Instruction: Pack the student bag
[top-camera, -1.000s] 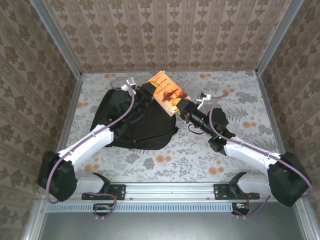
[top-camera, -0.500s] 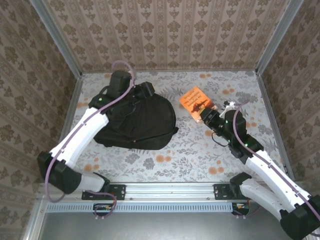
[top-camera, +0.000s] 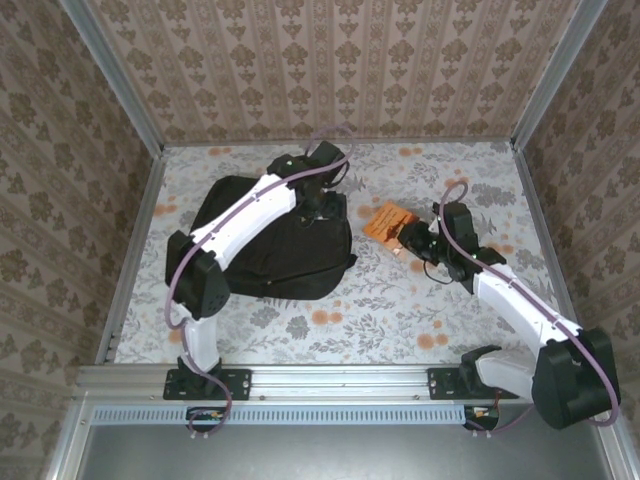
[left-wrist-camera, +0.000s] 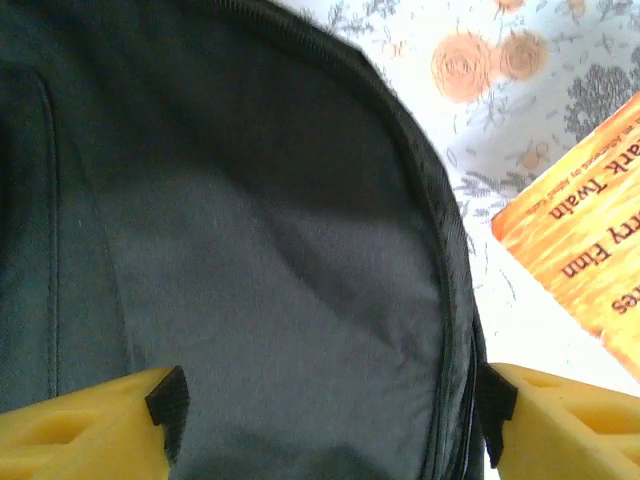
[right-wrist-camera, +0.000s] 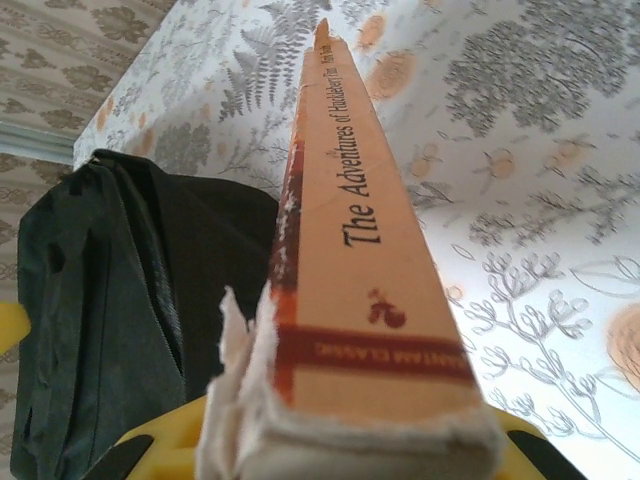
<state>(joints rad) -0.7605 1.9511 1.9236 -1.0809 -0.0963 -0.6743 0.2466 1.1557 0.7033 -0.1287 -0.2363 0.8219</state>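
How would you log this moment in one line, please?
left fingers: open over backpack rim | right fingers: shut on book, beside backpack | book: not yet inside

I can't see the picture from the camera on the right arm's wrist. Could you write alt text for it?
A worn orange paperback, The Adventures of Huckleberry Finn, is clamped in the right pincer, its spine facing the camera. To its left lies the black student bag on a floral-patterned table.
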